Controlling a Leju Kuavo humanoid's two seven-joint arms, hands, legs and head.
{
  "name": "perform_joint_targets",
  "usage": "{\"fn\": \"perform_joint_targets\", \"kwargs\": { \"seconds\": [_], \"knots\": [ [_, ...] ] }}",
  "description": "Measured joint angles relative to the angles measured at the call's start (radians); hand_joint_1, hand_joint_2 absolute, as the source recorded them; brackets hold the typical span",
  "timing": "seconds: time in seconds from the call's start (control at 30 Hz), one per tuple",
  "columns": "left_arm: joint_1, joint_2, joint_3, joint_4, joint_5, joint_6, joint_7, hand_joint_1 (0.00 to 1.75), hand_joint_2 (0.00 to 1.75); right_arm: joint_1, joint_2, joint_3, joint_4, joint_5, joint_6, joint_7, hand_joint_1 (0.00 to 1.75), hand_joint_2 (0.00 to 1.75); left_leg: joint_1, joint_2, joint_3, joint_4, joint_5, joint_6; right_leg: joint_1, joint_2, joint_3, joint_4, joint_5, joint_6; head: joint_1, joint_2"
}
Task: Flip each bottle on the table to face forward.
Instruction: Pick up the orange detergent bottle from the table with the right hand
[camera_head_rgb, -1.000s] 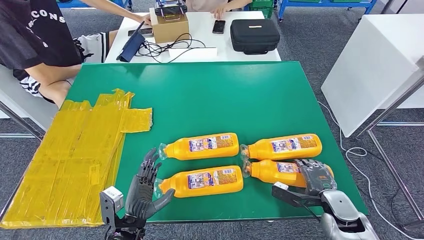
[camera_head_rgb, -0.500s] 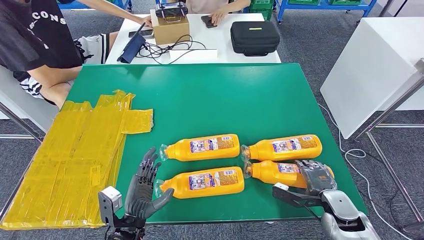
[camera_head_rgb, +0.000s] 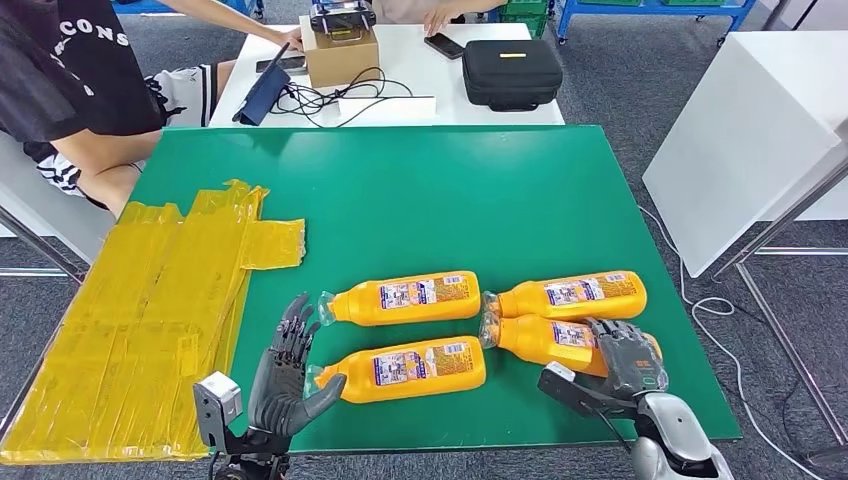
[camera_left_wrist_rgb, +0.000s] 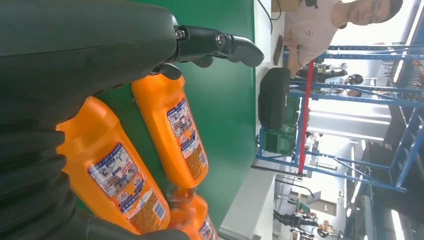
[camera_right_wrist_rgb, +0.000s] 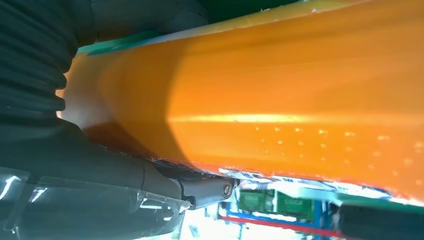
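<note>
Four orange bottles lie on their sides on the green table (camera_head_rgb: 420, 190), labels up and caps to the left. The far pair are a left bottle (camera_head_rgb: 405, 297) and a right bottle (camera_head_rgb: 570, 295). My left hand (camera_head_rgb: 285, 375) stands open at the cap end of the near-left bottle (camera_head_rgb: 405, 368), fingers spread, thumb close to the cap. My right hand (camera_head_rgb: 628, 358) grips the base end of the near-right bottle (camera_head_rgb: 545, 340), fingers over it and thumb under. The right wrist view shows that bottle (camera_right_wrist_rgb: 280, 100) up close. The left wrist view shows the near-left bottle (camera_left_wrist_rgb: 115, 175) and far-left bottle (camera_left_wrist_rgb: 180, 135).
Crumpled yellow plastic sheeting (camera_head_rgb: 150, 310) covers the table's left edge. A person (camera_head_rgb: 80, 90) sits at the far left. Behind stands a white table with a cardboard box (camera_head_rgb: 340, 50) and a black case (camera_head_rgb: 510, 70). A white cabinet (camera_head_rgb: 750, 130) stands to the right.
The near-right bottle has shifted a little left and away in my right hand, its cap now by the far-right bottle's cap. The near-left bottle has hardly moved. My left hand has hardly moved.
</note>
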Motion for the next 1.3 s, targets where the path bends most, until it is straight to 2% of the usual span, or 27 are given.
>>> {"fn": "perform_joint_targets", "kwargs": {
  "seconds": [0.17,0.47,0.63,0.73,0.83,0.97,1.03,1.3],
  "knots": [
    [0.009,-0.001,0.015,0.002,-0.003,-0.006,0.001,0.00,1.75,0.053,0.041,-0.070,-0.022,-0.114,-0.104,-0.023,1.75,1.75,0.000,-0.003,-0.009,0.000,0.000,0.000,0.001,-0.003,-0.007,0.000,-0.001,0.000,0.000,0.000],
    [0.013,-0.001,0.039,0.018,-0.003,-0.027,-0.005,0.00,1.75,0.123,0.065,-0.139,-0.053,-0.203,-0.205,-0.022,1.75,1.75,0.001,-0.004,-0.016,0.000,0.000,0.000,0.001,-0.004,-0.014,0.000,-0.002,0.000,0.000,0.000],
    [0.005,0.000,0.050,0.036,-0.002,-0.035,-0.008,0.00,1.75,0.153,0.073,-0.152,-0.069,-0.266,-0.246,-0.048,1.75,1.75,0.001,-0.003,-0.016,0.000,0.000,0.000,0.000,-0.004,-0.014,0.000,-0.002,0.000,0.000,0.000],
    [0.004,0.000,0.053,0.040,-0.011,-0.035,-0.012,0.00,1.75,0.168,0.084,-0.153,-0.076,-0.335,-0.284,-0.103,1.75,1.75,0.001,-0.003,-0.017,0.000,0.000,0.000,0.000,-0.004,-0.015,0.000,-0.002,0.000,0.000,0.000],
    [0.003,0.003,0.045,0.038,-0.037,-0.038,-0.016,0.00,1.75,0.178,0.104,-0.144,-0.085,-0.468,-0.313,-0.200,1.75,1.75,0.001,-0.003,-0.018,0.000,0.000,0.000,0.001,-0.004,-0.016,0.000,-0.002,0.000,0.000,0.000],
    [-0.001,0.017,-0.009,-0.011,-0.087,-0.065,-0.020,0.00,1.75,0.179,0.138,-0.099,-0.104,-0.651,-0.321,-0.349,1.75,1.75,0.001,-0.003,-0.020,0.000,0.000,-0.001,0.001,-0.004,-0.017,0.001,-0.002,0.000,0.000,0.000],
    [-0.007,0.023,-0.043,-0.048,-0.112,-0.083,-0.011,0.00,1.75,0.174,0.154,-0.068,-0.117,-0.703,-0.324,-0.398,1.75,1.75,0.001,-0.003,-0.020,0.000,0.000,-0.001,0.001,-0.004,-0.018,0.002,-0.002,0.000,0.000,0.000],
    [-0.021,0.039,-0.125,-0.136,-0.131,-0.117,0.010,0.00,1.75,0.154,0.187,0.026,-0.147,-0.745,-0.337,-0.435,1.75,1.75,0.001,-0.003,-0.022,-0.001,0.000,-0.001,0.001,-0.004,-0.020,0.002,-0.002,0.000,0.000,0.000]
  ]
}}
